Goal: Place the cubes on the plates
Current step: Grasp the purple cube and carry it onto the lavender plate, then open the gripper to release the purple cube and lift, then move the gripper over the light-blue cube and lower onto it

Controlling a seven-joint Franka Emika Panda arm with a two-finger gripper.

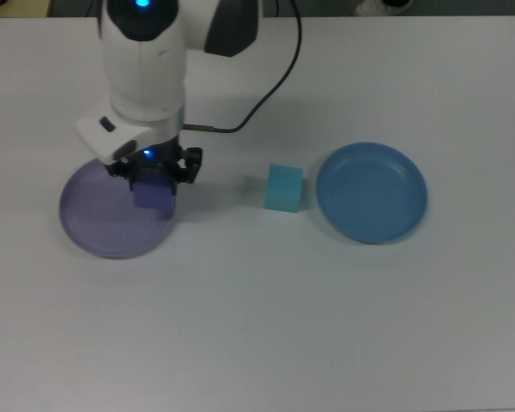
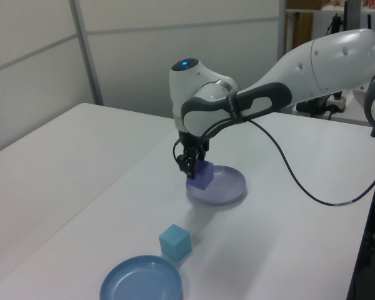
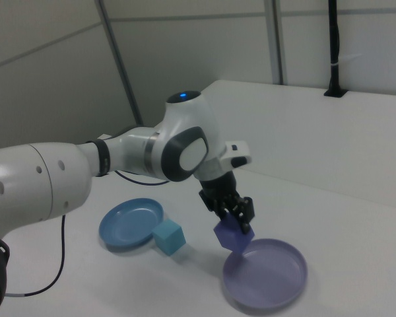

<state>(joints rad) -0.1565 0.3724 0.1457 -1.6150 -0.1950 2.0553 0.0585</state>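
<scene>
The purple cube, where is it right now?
The purple cube is held in the gripper, above the lavender plate, at the top view's left.

My arm's shell [image 2: 312,69] is glossy white plastic. The purple-blue cube [image 1: 154,194] and turquoise cube [image 1: 284,188] look matt and foam-like. The lavender plate [image 1: 94,225] is smooth translucent plastic, the blue plate [image 1: 372,191] smooth solid plastic. The table [image 1: 283,326] is matt white.
</scene>
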